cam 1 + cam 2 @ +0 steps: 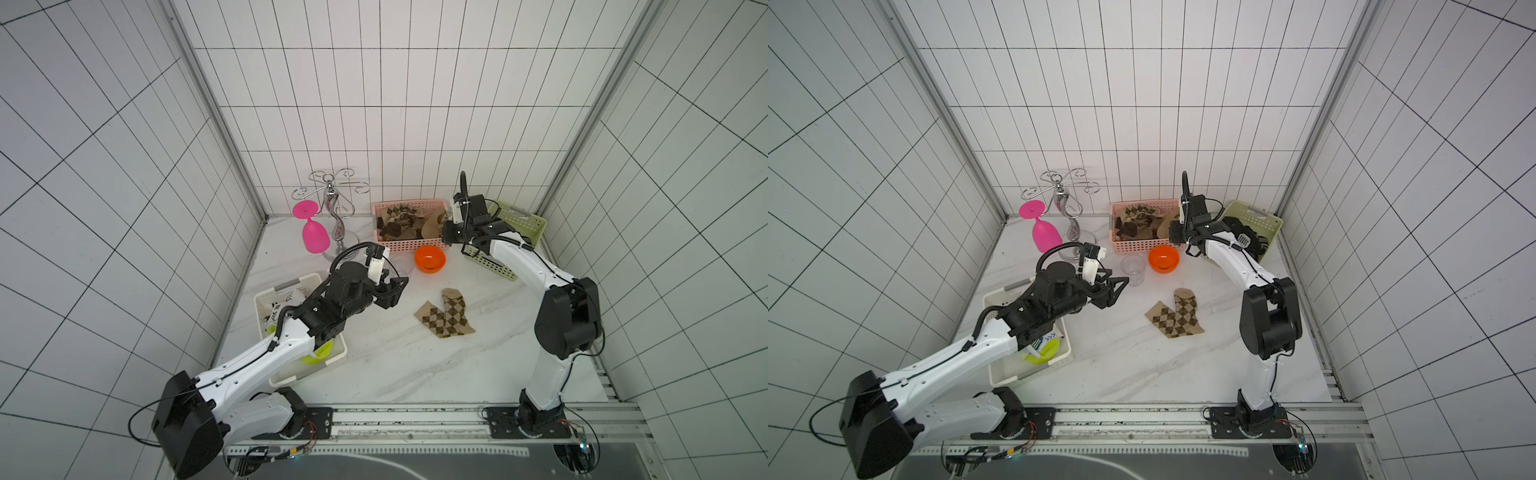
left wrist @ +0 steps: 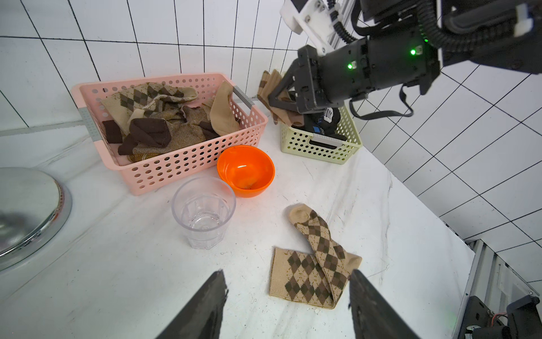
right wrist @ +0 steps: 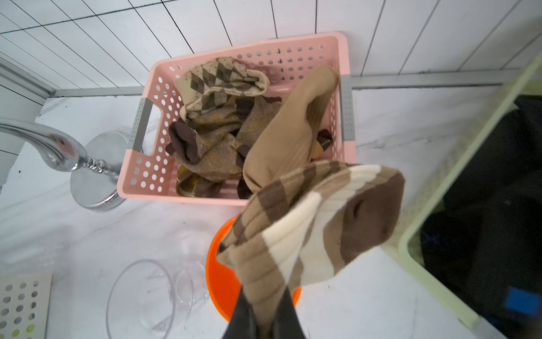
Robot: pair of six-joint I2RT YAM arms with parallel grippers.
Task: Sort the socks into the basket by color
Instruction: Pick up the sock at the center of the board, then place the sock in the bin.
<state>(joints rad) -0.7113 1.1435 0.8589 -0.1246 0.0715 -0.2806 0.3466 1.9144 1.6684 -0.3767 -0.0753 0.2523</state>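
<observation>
One marble-look tabletop (image 1: 374,365) carries three perforated plastic baskets: a white basket (image 1: 1017,376) under the left arm, and at the back wall a pink basket (image 2: 164,173) next to a pale green basket (image 2: 319,146). The pink one already holds a loose heap of brown and tan socks, and dark socks lie in the green one, so brown seems to belong in pink.

The right gripper (image 3: 261,325) is clenched on a striped sock (image 3: 308,234), ribbed knit in tan, brown and cream, which hangs limp from the jaws just beside the pink basket's end nearest the green one. Whether it already clears the rim I cannot tell. To do this step well, carry it over the middle of the heap before letting go, so the floppy toe does not drape over the wall or drop into the orange bowl (image 2: 246,171) in front.

The left gripper (image 1: 395,291) hovers with its jaws released and empty, facing an argyle sock (image 1: 446,320) that lies flat and folded on the table, likely the next pick. A pinch at the fold should lift both layers.

The bowl is glossy plastic, and the clear faceted tumbler (image 2: 203,211) beside it looks easy to knock over
</observation>
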